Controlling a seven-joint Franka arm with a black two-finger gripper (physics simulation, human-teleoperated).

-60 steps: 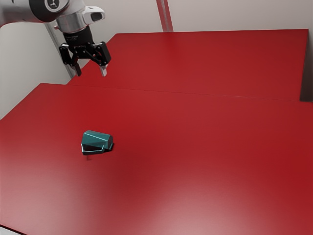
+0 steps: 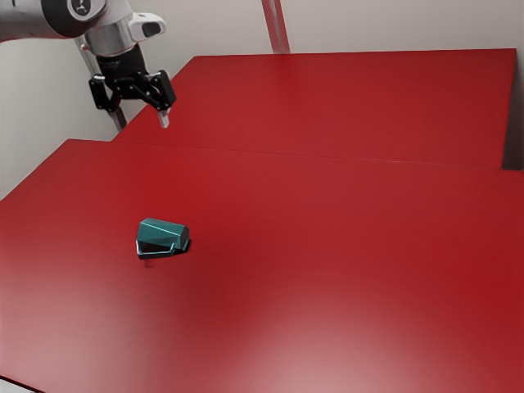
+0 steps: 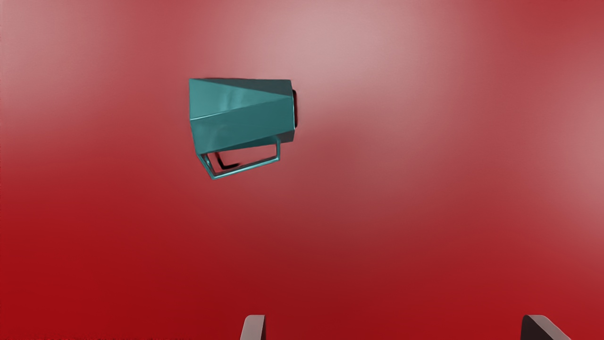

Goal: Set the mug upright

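High above the table, in the exterior view's upper left, my gripper [image 2: 142,123] is open with nothing held. A teal faceted mug [image 2: 162,233] lies on its side on the red surface, well below the hand and apart from it. In the wrist view the mug [image 3: 243,111] shows its flat-sided body, with its angular handle out to one side near the table. The gripper [image 3: 394,326] has its two fingertips wide apart there, and the mug is ahead of them, not between them.
The red table [image 2: 327,270] spreads under the mug. Behind it stands a raised-looking red panel [image 2: 352,102], with a pale wall [image 2: 393,24] and a red vertical strip [image 2: 277,24] beyond.
My hand has moved slightly toward the exterior view's left, still high up. The mug has not moved.
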